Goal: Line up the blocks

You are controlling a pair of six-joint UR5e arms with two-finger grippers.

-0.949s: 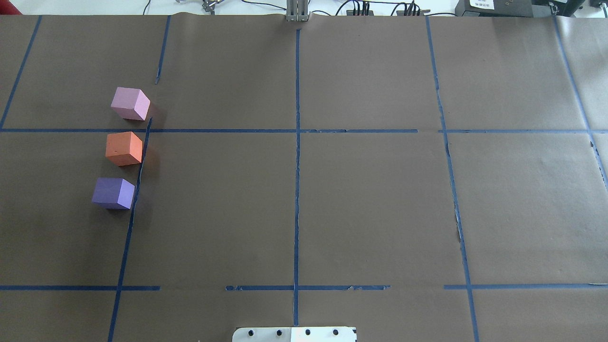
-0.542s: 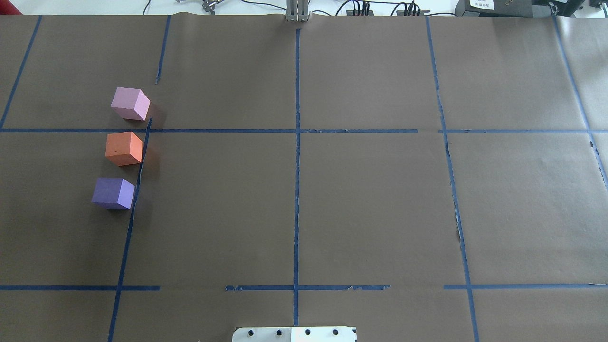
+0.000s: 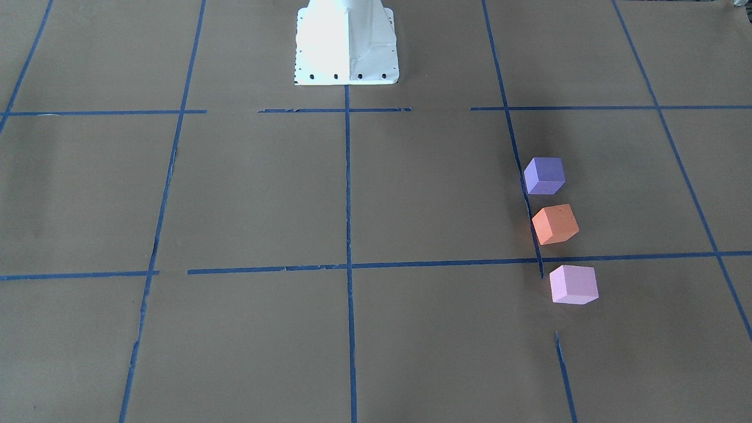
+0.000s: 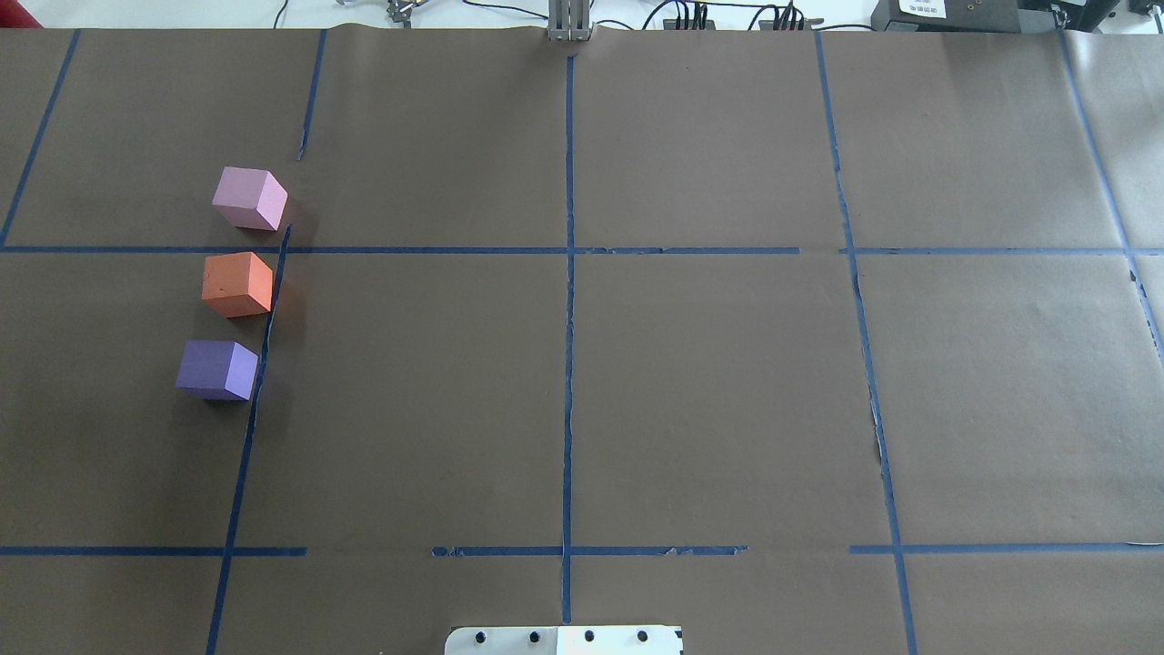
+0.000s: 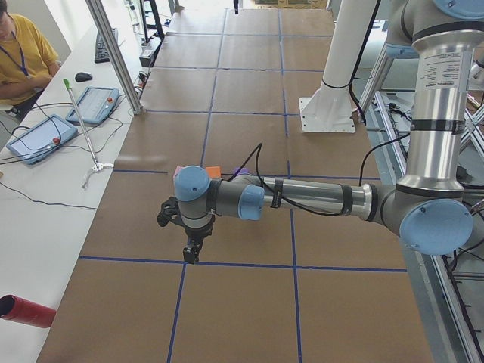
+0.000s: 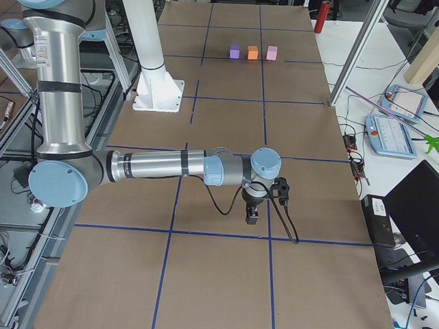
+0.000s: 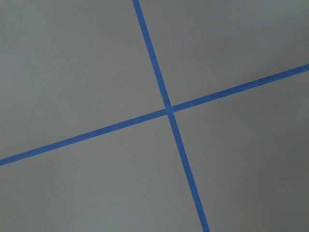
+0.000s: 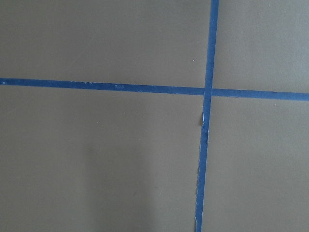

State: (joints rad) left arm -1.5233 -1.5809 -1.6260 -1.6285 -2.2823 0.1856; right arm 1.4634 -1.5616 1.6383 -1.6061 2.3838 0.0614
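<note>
Overhead exterior shows the pink block (image 4: 249, 197), orange block (image 4: 237, 284) and purple block (image 4: 217, 369) in a column at mid-left on the table (image 4: 709, 382), nearer the left arm (image 5: 310, 198) than the right arm (image 6: 158, 164); I cannot tell whether either arm's jaws are apart or together.

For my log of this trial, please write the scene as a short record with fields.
blocks: purple block, orange block, pink block, all on the table
order: purple nearest the robot, orange middle, pink farthest
spacing: one row, small gaps, none touching
place: robot's left side, beside a blue tape line
arms: left arm and right arm both away from the blocks
jaws: open or shut, cannot tell
</note>
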